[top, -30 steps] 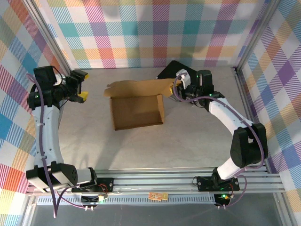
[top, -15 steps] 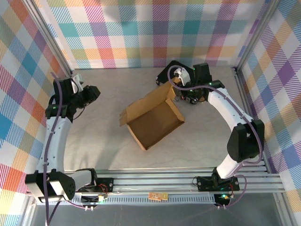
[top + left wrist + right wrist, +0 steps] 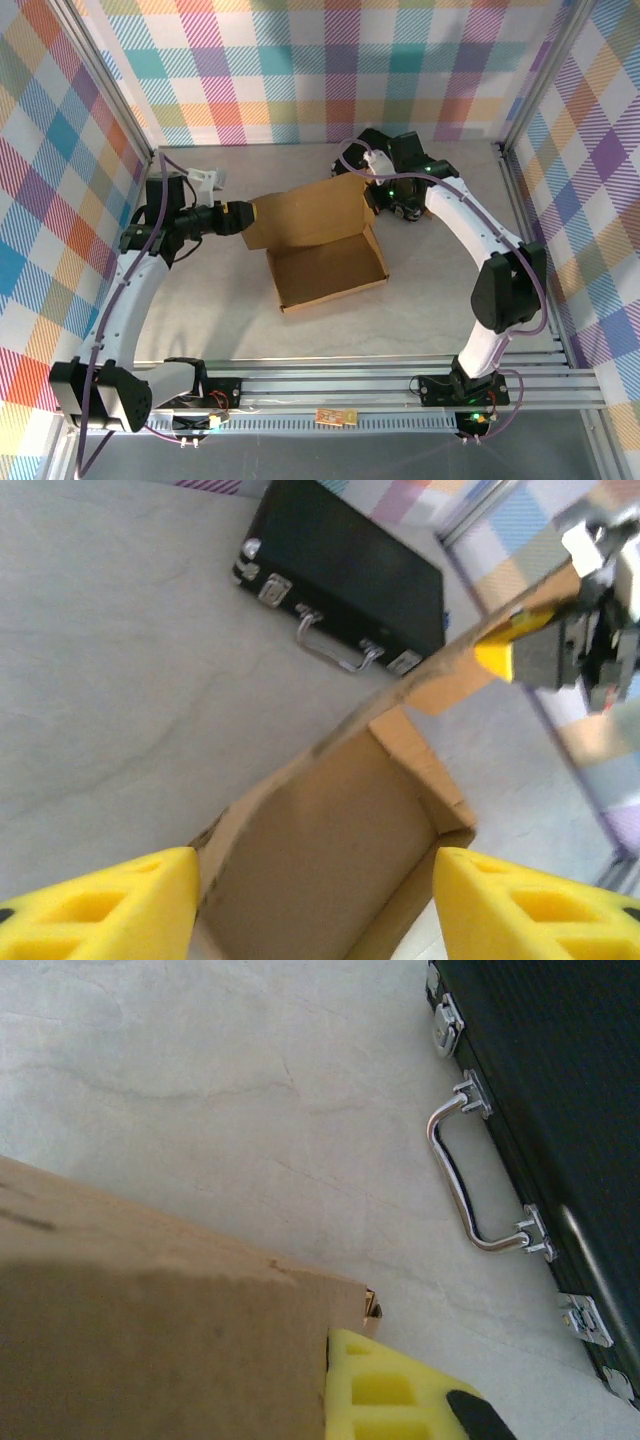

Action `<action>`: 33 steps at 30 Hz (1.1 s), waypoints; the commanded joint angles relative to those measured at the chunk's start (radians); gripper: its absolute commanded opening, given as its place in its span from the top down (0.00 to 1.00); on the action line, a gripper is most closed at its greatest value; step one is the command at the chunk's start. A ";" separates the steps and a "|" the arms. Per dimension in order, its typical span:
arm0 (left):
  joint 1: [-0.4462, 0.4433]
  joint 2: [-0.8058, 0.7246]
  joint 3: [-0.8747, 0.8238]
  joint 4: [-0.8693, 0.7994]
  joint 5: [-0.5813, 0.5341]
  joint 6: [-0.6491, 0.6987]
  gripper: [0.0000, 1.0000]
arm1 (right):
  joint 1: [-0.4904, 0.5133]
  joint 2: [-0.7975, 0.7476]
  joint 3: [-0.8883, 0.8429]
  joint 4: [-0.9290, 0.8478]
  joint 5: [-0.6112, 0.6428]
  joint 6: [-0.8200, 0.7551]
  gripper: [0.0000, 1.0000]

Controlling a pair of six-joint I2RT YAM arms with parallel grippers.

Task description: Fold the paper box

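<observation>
The table [image 3: 440, 300] presented a pale, marbled surface. The paper box [image 3: 330, 268] lay near the middle of it, well apart from the arm bases at the near edge. It was a shallow brown cardboard tray, open upward and skewed, its right end lying farther away than its left. A broad cardboard panel rose from the tray's far side. The left gripper [image 3: 241, 215] reached in from the left to the panel's left end. In the left wrist view its yellow fingers [image 3: 100, 900] stood wide apart, jaws open, with the panel's edge between them. Whether either finger touched the cardboard could not be determined. The right gripper [image 3: 374, 196] was at the panel's right end and was closed on the cardboard. The right wrist view showed one yellow finger pressed against the panel near its corner. Beyond that gripper, at the far side of the table, lay a black case [image 3: 350, 575] with a metal handle [image 3: 455, 1175] and latches, apart from the box. The right arm partly covered it in the overhead view.
</observation>
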 commanded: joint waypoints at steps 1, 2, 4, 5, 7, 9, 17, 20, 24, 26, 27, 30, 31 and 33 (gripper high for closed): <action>-0.005 -0.069 0.043 -0.124 -0.144 0.128 0.29 | 0.005 0.024 0.034 -0.021 0.012 -0.025 1.00; -0.006 -0.067 0.059 -0.154 -0.164 0.152 0.28 | 0.004 0.027 0.033 -0.021 0.012 -0.035 1.00; -0.018 -0.047 0.082 -0.203 -0.244 0.203 0.26 | 0.005 0.029 0.028 -0.015 0.007 -0.051 1.00; -0.019 -0.036 0.086 -0.211 -0.258 0.226 0.26 | 0.005 0.029 0.025 -0.011 0.002 -0.056 1.00; -0.020 -0.014 0.083 -0.208 -0.239 0.282 0.25 | 0.005 0.032 0.025 -0.008 -0.011 -0.065 1.00; -0.020 0.026 0.080 -0.198 -0.193 0.317 0.24 | 0.005 0.036 0.030 -0.009 -0.025 -0.073 1.00; -0.052 0.223 0.128 -0.165 -0.181 0.367 0.25 | 0.002 0.055 0.049 -0.008 -0.058 -0.077 1.00; -0.061 0.277 0.153 -0.151 -0.207 0.381 0.25 | 0.002 0.062 0.054 -0.008 -0.060 -0.077 1.00; -0.063 0.341 0.193 -0.159 -0.209 0.392 0.28 | 0.002 0.072 0.064 -0.010 -0.063 -0.077 1.00; -0.065 0.360 0.216 -0.176 -0.203 0.382 0.33 | 0.002 0.076 0.066 -0.010 -0.056 -0.073 1.00; -0.067 0.364 0.222 -0.182 -0.201 0.373 0.37 | 0.001 0.079 0.070 -0.010 -0.051 -0.069 1.00; -0.078 0.367 0.234 -0.215 -0.205 0.343 0.47 | -0.001 0.089 0.082 -0.012 -0.042 -0.054 1.00; -0.084 0.368 0.237 -0.226 -0.213 0.328 0.49 | -0.001 0.090 0.086 -0.012 -0.041 -0.051 1.00; -0.096 0.366 0.241 -0.242 -0.227 0.297 0.51 | -0.001 0.097 0.092 -0.012 -0.040 -0.039 1.00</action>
